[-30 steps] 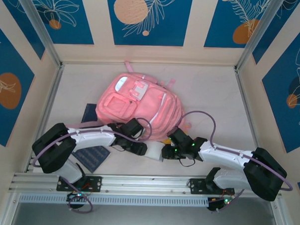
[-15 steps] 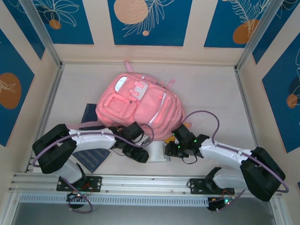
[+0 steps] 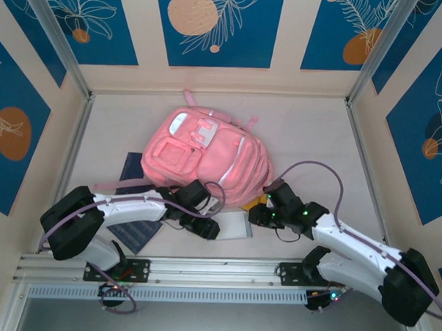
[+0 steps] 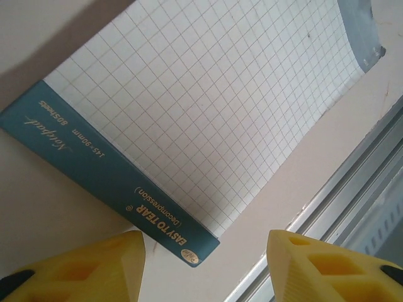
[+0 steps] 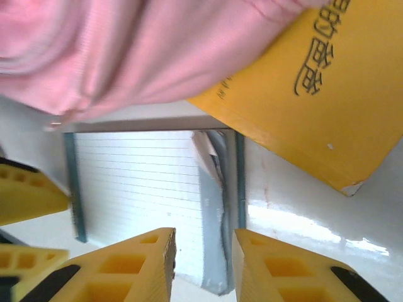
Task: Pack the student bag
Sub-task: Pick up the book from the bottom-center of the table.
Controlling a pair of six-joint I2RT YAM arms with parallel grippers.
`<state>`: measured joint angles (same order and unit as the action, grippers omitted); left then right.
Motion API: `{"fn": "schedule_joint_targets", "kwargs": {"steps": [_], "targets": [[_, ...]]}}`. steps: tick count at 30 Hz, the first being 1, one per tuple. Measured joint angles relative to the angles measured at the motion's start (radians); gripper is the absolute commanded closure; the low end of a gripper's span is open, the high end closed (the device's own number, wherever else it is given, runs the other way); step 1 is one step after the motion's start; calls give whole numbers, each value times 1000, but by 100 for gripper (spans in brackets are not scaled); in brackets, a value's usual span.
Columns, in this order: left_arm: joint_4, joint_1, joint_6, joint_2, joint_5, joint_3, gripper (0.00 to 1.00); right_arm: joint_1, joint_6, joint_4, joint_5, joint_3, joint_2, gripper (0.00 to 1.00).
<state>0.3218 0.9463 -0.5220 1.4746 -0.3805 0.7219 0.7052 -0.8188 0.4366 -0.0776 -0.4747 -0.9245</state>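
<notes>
Right claw [image 3: 256,214] just beside student bag [image 3: 207,157]

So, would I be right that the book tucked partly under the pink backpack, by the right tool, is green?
Not quite: the book is yellow, not green, as the right wrist view shows. It is tucked partly under the pink backpack, by the right tool.

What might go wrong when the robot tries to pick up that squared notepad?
The notepad lies flat on the table, so the open left claw may just push it toward the metal rail. Its curled page beside the right claw could crease or tear.
</notes>
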Motion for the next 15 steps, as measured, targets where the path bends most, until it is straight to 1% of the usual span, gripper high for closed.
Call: {"fn": "schedule_joint_targets", "kwargs": {"steps": [2,5,8,10,15], "targets": [[-8,-4,-4,0,3,-6,47,-3,2,2,4,0,31,70],[-23,-12,-11,0,4,-19,46,-5,7,0,24,0,4,68],[-47,-31,-28,0,3,-35,46,-6,8,-10,55,0,-83,68],[-68,-47,-38,0,2,-48,45,-5,8,-26,79,0,-161,69],[-121,-64,-61,2,-23,-66,44,4,8,-56,121,-12,-299,72]]}}
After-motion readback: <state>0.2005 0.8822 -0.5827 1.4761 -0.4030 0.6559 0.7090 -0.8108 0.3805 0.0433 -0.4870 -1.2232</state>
